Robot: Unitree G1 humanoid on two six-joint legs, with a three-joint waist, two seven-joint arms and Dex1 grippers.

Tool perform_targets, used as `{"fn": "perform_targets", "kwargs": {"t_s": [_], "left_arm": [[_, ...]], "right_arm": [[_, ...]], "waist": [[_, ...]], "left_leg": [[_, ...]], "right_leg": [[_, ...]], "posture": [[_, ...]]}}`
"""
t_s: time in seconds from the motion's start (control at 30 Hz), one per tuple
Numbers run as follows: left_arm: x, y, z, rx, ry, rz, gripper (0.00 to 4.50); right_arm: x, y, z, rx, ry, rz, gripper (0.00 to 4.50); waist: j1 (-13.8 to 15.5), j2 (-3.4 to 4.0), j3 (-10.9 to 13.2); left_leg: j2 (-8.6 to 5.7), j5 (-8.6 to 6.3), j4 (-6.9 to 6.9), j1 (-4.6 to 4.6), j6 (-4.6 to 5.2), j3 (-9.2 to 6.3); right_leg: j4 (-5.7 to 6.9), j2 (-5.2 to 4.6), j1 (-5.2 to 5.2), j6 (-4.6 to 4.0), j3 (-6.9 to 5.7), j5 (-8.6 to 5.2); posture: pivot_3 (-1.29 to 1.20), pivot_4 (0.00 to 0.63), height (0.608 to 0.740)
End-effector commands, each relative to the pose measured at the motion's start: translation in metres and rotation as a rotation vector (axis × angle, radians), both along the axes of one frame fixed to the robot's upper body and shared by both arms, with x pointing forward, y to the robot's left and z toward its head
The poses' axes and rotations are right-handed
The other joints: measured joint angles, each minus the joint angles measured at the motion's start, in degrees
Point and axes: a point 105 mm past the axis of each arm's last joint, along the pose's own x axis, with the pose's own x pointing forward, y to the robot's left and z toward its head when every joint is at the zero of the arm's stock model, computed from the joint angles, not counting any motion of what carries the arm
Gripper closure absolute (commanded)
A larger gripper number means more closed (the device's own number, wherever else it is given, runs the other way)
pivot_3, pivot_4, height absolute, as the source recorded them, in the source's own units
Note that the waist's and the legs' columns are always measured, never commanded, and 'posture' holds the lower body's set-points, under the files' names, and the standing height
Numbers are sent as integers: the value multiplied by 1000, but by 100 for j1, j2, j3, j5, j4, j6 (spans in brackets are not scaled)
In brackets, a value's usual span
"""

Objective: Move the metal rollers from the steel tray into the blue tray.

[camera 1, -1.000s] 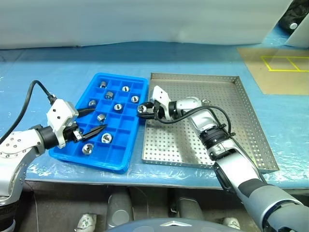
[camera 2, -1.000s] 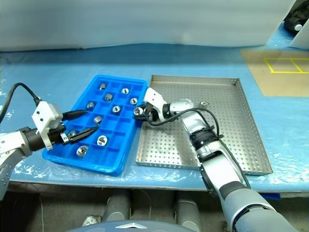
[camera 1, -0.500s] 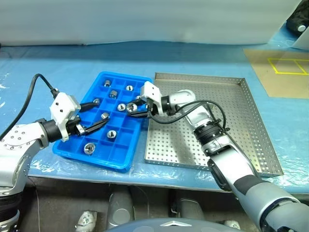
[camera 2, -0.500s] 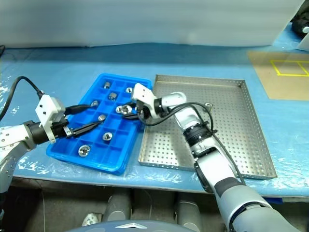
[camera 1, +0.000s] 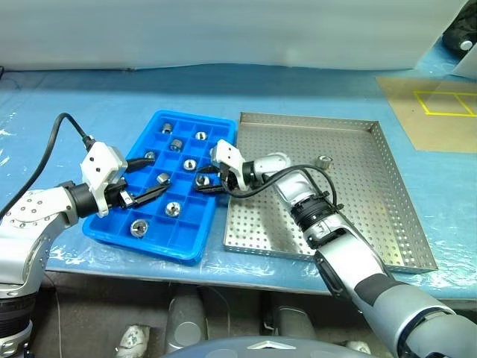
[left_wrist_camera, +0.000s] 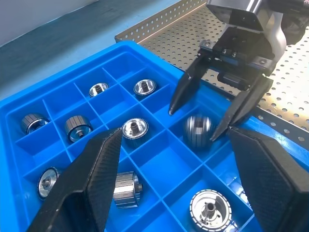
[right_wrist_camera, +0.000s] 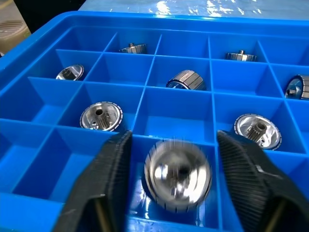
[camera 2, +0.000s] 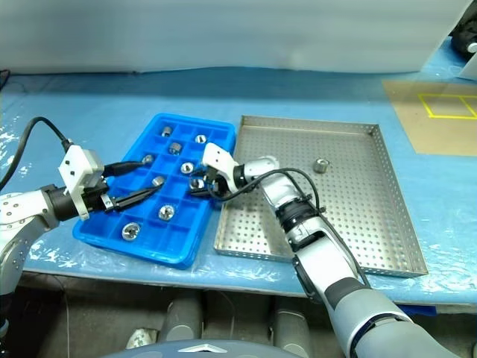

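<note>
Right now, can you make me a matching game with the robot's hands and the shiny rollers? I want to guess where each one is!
Things:
1. right hand
2. left hand
3. lone roller
4. steel tray

Places:
A. on the steel tray, far side
B. open over the blue tray's left half
C. beside the blue tray, to its right
D. open around a roller in a blue compartment

Pairs: 1-D, 2-B, 3-A, 4-C

Looking like a workshop or test cell: steel tray (camera 1: 387, 216) sitting on a bench wrapped in blue film (camera 1: 89, 112), yellow tape (camera 1: 446, 103) on a tan board showing beyond the tray, white sheeting (camera 1: 223, 33) hanging behind.
</note>
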Motion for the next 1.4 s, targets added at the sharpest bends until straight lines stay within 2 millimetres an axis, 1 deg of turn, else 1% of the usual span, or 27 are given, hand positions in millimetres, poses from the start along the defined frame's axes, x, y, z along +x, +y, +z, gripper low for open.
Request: {"fn": "perform_targets", "kwargs": {"t_s": [0.03,0.2,0.3,0.37,0.43,0.47,0.53,0.6,0.63,0.67,0.8,0.9,0.97,1.13,1.4], "left_arm": [[0,-2,8,14,-33,-21,797],[4,-6,9,8,-35,-43,797],[8,-11,9,-1,-36,-64,797],[13,-18,10,-16,-39,-92,797],[18,-28,9,-28,-37,-133,797],[20,-31,9,-32,-36,-147,797],[24,-38,8,-38,-35,-177,797],[31,-51,7,-53,-35,-226,797],[36,-58,7,-61,-35,-249,797],[40,-64,6,-66,-35,-266,797],[54,-89,4,-89,-36,-337,797],[60,-112,6,-108,-45,-404,797],[62,-122,9,-120,-52,-439,797],[62,-129,8,-118,-45,-476,797],[63,-130,2,-114,-26,-482,797]], "right_arm": [[1,3,20,46,-31,14,574],[5,-2,41,111,-49,-15,574],[8,-11,58,155,-65,-38,574],[15,-26,72,190,-74,-83,574],[25,-47,85,230,-66,-160,574],[29,-55,88,239,-60,-188,574],[41,-75,85,219,-80,-281,574],[58,-112,79,192,-102,-435,574],[66,-131,73,158,-127,-515,574],[72,-145,68,140,-137,-577,574],[90,-199,49,96,-160,-832,574],[93,-228,36,62,-190,-968,574],[92,-236,31,59,-196,-997,574],[90,-241,26,72,-194,-1021,574],[86,-242,15,48,-180,-1018,574]], "waist": [[0,0,0],[-3,0,0],[-7,0,0],[-14,0,0],[-2,0,0],[-4,0,0],[-22,-1,0],[-42,-1,-1],[-34,-1,-1],[-40,-1,-1],[-157,-1,-1],[-238,-1,-1],[-320,-1,-1],[-514,-1,-1],[-513,0,0]], "left_leg": [[0,1,0,0,-1,-1],[0,1,2,-3,-2,-3],[0,2,2,-2,-3,-3],[-1,3,3,0,-5,-3],[-1,7,4,-1,-10,-3],[-3,7,9,0,-10,-3],[-3,14,19,2,-23,-3],[-3,18,22,5,-29,-3],[-3,20,23,6,-32,-3],[-3,21,25,5,-34,-3],[-6,20,50,1,-32,-1],[-6,19,57,-7,-29,-1],[-6,15,63,-10,-24,0],[-5,10,68,-13,-14,1],[-5,-16,100,-15,30,7]], "right_leg": [[0,0,0,0,-1,0],[2,0,-1,0,-2,0],[6,0,-1,0,-2,0],[8,0,-1,0,-1,0],[13,0,0,0,-2,0],[16,0,0,0,0,0],[23,-1,3,0,2,0],[27,0,4,0,3,0],[30,0,4,0,4,0],[32,-1,5,0,3,0],[38,0,5,0,15,1],[37,0,2,-1,15,1],[38,2,-1,-1,18,1],[38,3,-4,-1,20,1],[44,0,4,-1,25,3]], "posture": [[271,150,740],[238,150,740],[209,150,740],[182,150,740],[147,150,740],[134,150,740],[92,150,740],[63,150,740],[38,150,740],[15,150,740],[-38,150,740],[-80,150,740],[-96,150,740],[-114,150,740],[-120,150,740]]}}
